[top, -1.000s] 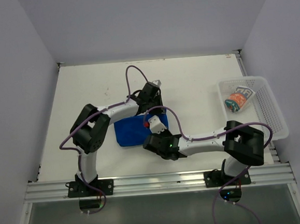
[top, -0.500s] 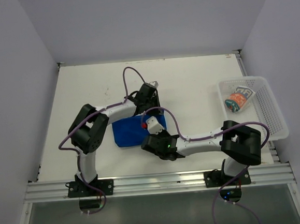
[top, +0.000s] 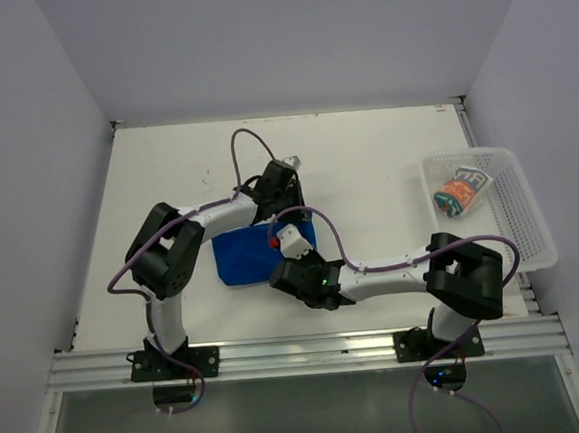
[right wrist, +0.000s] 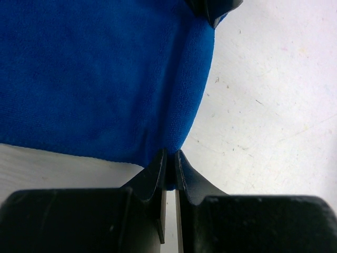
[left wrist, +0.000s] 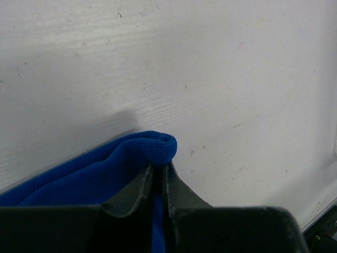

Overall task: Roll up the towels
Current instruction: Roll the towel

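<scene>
The blue towel (top: 241,256) lies on the white table (top: 167,186) between the two arms. My left gripper (top: 287,209) is shut on the towel's far right corner; in the left wrist view the blue towel (left wrist: 105,174) is pinched at the left gripper (left wrist: 160,169). My right gripper (top: 290,249) is shut on the near right corner; in the right wrist view the blue towel (right wrist: 100,74) spreads above the right gripper (right wrist: 170,158). The patterned towel (top: 460,193) lies rolled in the white basket (top: 520,208).
The basket stands at the table's right edge. Purple cables (top: 254,144) loop over both arms. The left gripper's finger tips (right wrist: 213,10) show at the top of the right wrist view. A metal rail (top: 300,354) runs along the near edge.
Both grippers have moved left, dragging the towel's right edge with them. The blue towel now reaches less far to the right.
</scene>
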